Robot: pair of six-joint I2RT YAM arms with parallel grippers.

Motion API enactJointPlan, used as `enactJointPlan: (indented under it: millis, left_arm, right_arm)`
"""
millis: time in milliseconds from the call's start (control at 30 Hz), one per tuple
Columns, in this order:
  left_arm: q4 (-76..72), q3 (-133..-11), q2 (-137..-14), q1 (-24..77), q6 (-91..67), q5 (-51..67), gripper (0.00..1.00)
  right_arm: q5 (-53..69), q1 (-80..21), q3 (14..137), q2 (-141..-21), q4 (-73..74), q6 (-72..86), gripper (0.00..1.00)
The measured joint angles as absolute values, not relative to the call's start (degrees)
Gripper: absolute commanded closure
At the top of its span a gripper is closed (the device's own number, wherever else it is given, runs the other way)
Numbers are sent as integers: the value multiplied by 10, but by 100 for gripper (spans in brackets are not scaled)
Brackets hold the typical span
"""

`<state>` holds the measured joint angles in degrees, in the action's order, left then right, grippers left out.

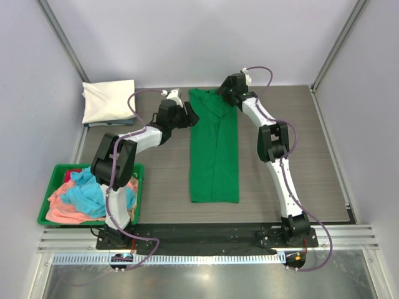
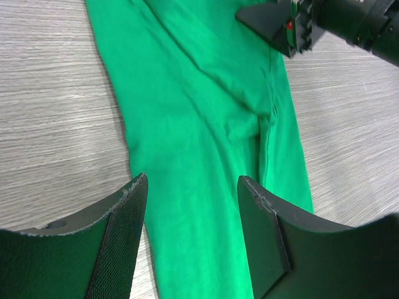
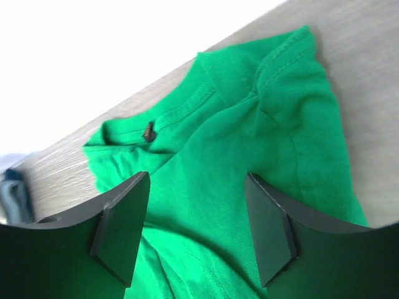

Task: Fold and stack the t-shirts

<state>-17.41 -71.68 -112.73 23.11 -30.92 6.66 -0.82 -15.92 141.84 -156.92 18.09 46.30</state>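
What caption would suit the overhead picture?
Left gripper and right gripper open over the far end of a lengthwise-folded green t-shirt.

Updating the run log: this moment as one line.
green t-shirt: folded lengthwise, centre | left gripper: jaws open above it | right gripper: jaws open at collar | cream-white t-shirt: folded, far-left

Both arms [image 1: 283, 182] are white with black joints [image 1: 274, 142], purple cables [image 1: 146, 92], and black wedge-shaped claw fingers [image 2: 124, 230].
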Motion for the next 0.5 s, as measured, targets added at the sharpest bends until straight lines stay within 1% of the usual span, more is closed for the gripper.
enactJointPlan:
  millis: [67, 300, 400, 433, 500]
  left_arm:
    - [-174, -717, -1127, 231, -309, 67, 40]
    - [-197, -698, -1125, 231, -314, 77, 40]
    - [-211, -668, -1112, 231, -331, 85, 40]
    - [-212, -656, -1106, 231, -341, 88, 39]
    - [-213, -634, -1089, 233, -356, 96, 37]
  right_arm:
    - [17, -155, 1420, -1576, 152, 460, 26]
    - [94, -151, 1395, -1569, 97, 425, 17]
    - [114, -151, 1328, -1521, 92, 412, 17]
    - [116, -150, 1293, -1493, 90, 407, 17]
    - [115, -147, 1184, -1404, 92, 403, 17]
